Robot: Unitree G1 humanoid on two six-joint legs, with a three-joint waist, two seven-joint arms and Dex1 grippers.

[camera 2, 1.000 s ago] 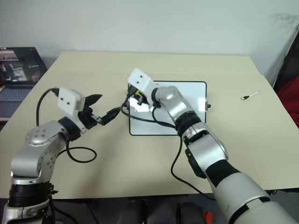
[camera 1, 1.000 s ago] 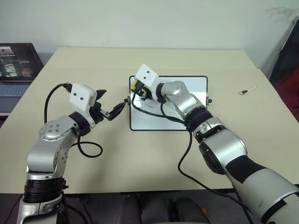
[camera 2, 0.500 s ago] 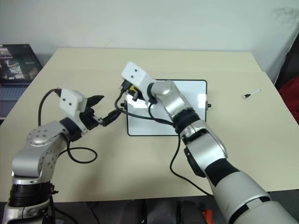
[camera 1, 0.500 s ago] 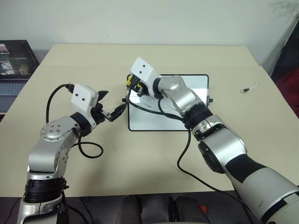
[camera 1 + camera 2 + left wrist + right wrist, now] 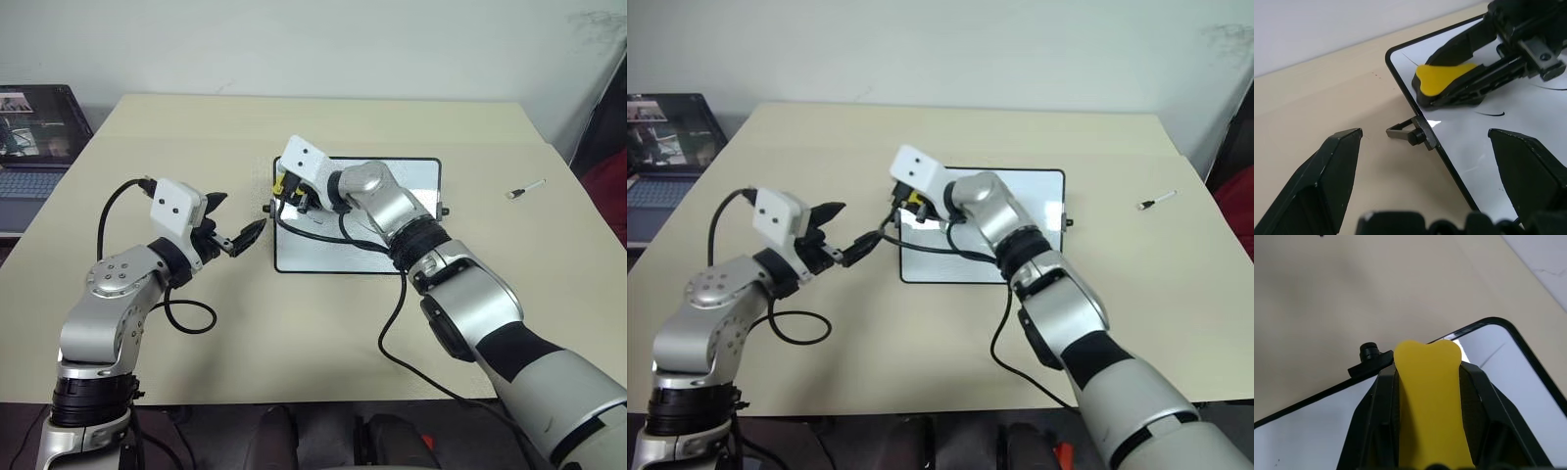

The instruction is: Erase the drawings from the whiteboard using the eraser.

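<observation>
1. I am pinching the small bright yellow oblong eraser block (image 5: 1442,78) between the two black fingers of my right gripper (image 5: 290,189); the block is shaped with a waist where the fingers are holding it, and I judge it light.
2. The eraser is sitting over the corner of the small glossy white rectangular whiteboard with the thin black frame (image 5: 421,176), the corner nearest my left arm and farthest from me; whether it is touching the surface I cannot tell.
3. My left gripper (image 5: 238,233) is hanging just beside the board's short edge, fingers spread wide, holding nothing, aimed at the small black knob (image 5: 1416,135) on that edge.
4. A few thin curved black marker drawings (image 5: 1489,114) are showing on the board near the eraser, so erasing looks unfinished.
5. The board is looking thin, stiff and light, and its glossy face slippery; I judge it could slide on the beige table (image 5: 196,127) under wiping.
6. The best hold on the board seems to be the frame edge or the knob, not the white face.
7. The eraser grip across its narrow sides looks secure.
</observation>
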